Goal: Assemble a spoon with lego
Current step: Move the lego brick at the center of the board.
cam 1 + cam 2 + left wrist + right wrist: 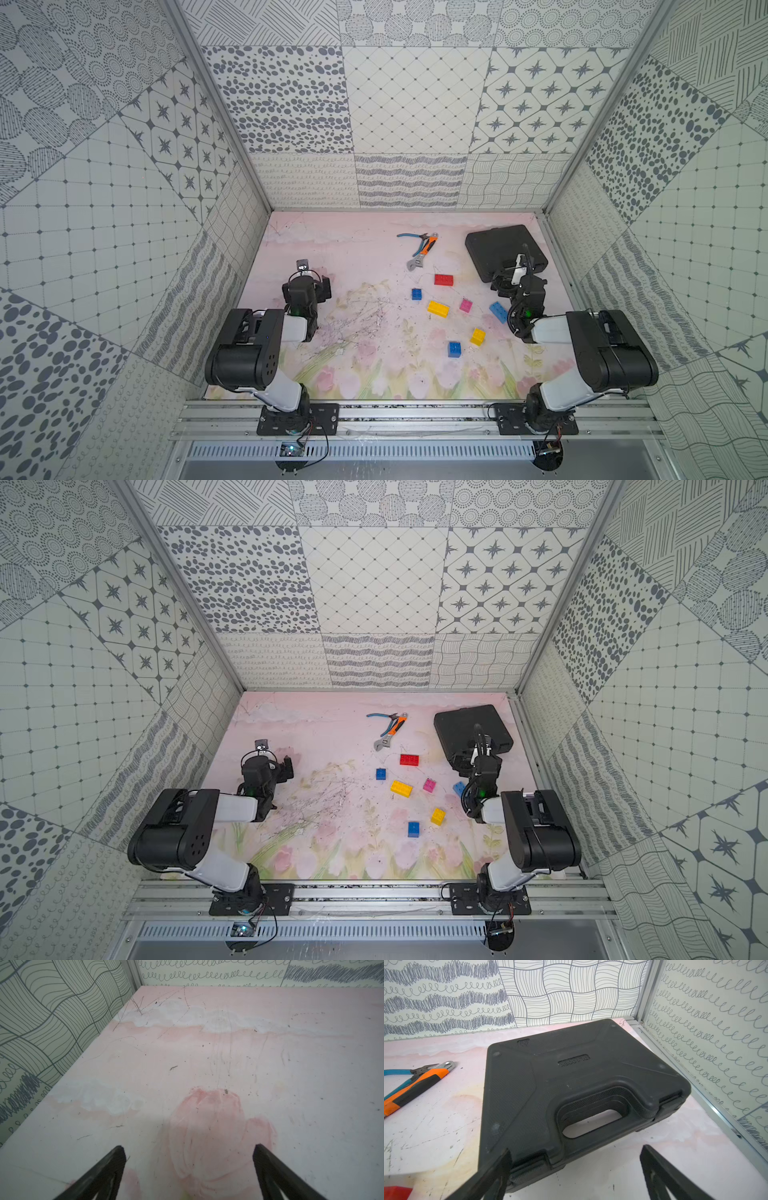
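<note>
Nothing assembled yet: lego bricks [438, 308] are lying loose, while left gripper [189, 1150] and right gripper [575, 1149] are hanging spread, empty.

Only text: an embossed code plate on the black tool case [573, 1060] lid, upside down in the right wrist view, too soft to read reliably.

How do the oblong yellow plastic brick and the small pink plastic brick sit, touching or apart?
Apart. Both top views show a strip of bare table between the oblong yellow plastic brick and the small pink plastic brick.
</note>
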